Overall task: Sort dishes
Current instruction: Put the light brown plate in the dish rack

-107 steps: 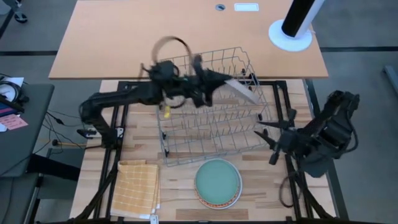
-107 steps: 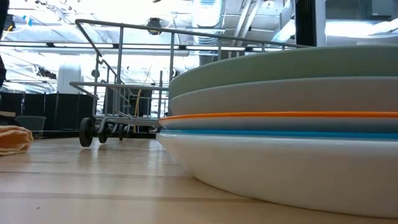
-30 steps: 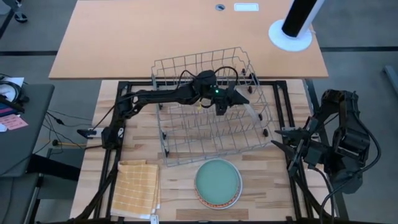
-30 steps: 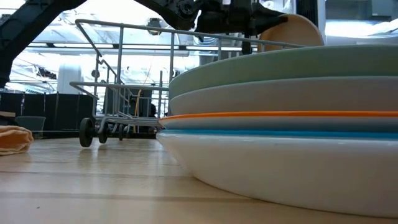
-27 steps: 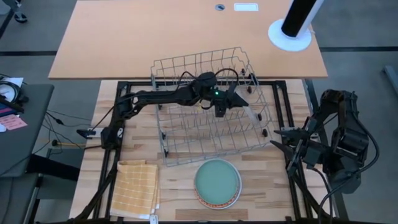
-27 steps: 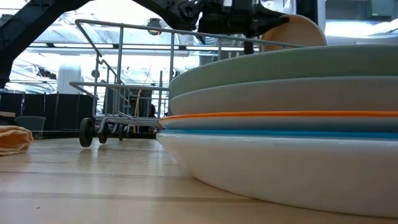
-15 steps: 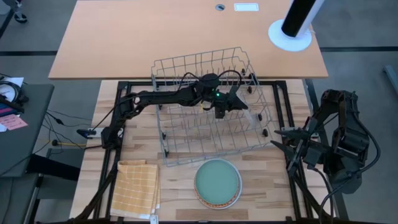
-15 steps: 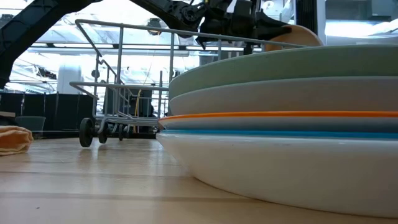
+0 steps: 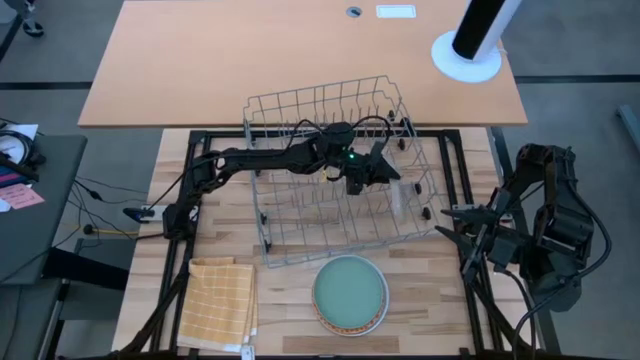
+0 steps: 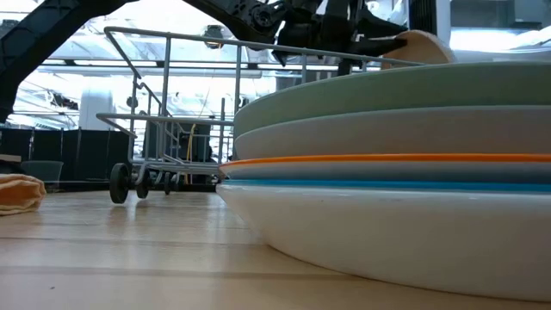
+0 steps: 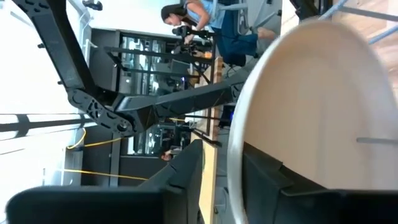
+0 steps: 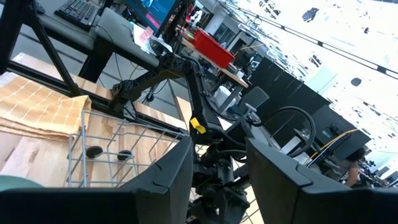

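Left hand [image 9: 385, 172], pinching a beige plate [image 9: 402, 192], has shifted rightward inside the rack [image 9: 300, 100]; right hand [image 9: 440, 222] stays spread.

No text, label, brand, number or sign is showing clearly enough to read in any view. A small white tag [image 9: 396, 12] is lying near the far edge of the tan tabletop [image 9: 200, 60], but whatever it may carry is too small to make out.
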`<state>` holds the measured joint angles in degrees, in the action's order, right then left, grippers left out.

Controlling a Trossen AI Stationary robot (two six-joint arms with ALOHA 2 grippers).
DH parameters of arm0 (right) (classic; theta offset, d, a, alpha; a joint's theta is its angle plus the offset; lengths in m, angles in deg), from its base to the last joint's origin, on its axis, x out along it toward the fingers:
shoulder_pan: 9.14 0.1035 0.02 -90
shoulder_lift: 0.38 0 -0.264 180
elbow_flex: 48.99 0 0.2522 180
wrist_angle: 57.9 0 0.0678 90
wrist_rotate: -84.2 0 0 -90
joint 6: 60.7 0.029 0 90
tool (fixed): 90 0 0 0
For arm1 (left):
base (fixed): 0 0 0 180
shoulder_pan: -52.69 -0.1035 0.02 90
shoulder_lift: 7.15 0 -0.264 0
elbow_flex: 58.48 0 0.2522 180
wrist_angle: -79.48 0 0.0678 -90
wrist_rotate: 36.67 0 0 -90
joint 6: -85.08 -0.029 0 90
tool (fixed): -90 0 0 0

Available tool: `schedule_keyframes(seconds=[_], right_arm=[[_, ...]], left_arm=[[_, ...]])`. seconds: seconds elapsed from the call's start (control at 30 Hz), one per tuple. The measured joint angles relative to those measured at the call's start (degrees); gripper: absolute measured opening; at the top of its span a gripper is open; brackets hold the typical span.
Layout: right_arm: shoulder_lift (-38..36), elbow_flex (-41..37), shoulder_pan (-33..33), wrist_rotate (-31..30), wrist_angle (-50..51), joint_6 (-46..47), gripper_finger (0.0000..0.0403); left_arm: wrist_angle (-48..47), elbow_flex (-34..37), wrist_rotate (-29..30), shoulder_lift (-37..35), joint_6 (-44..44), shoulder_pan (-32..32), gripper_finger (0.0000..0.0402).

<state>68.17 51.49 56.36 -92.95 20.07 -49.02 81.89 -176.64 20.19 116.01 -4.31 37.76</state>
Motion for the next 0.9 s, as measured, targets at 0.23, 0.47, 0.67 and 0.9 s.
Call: schedule_keyframes(seconds=[0.23, 0.47, 0.67, 0.9], right_arm=[[0.0, 0.0, 0.0, 0.0, -0.02, -0.01, 0.0152], [0.0, 0.0, 0.0, 0.02, -0.01, -0.02, 0.0152], [0.0, 0.0, 0.0, 0.02, -0.01, -0.02, 0.0152], [0.0, 0.0, 0.0, 0.02, 0.02, 0.19, 0.0152]], left_arm=[[0.03, 0.0, 1.19, 0.0, 0.58, 0.25, 0.0104], [-0.41, 0.0, 6.0, 0.0, 2.32, 0.22, 0.0105], [-0.43, 0.0, 8.17, 0.0, 2.35, 0.21, 0.0105], [-1.41, 0.0, 14.44, 0.0, 2.41, 0.17, 0.0105]])
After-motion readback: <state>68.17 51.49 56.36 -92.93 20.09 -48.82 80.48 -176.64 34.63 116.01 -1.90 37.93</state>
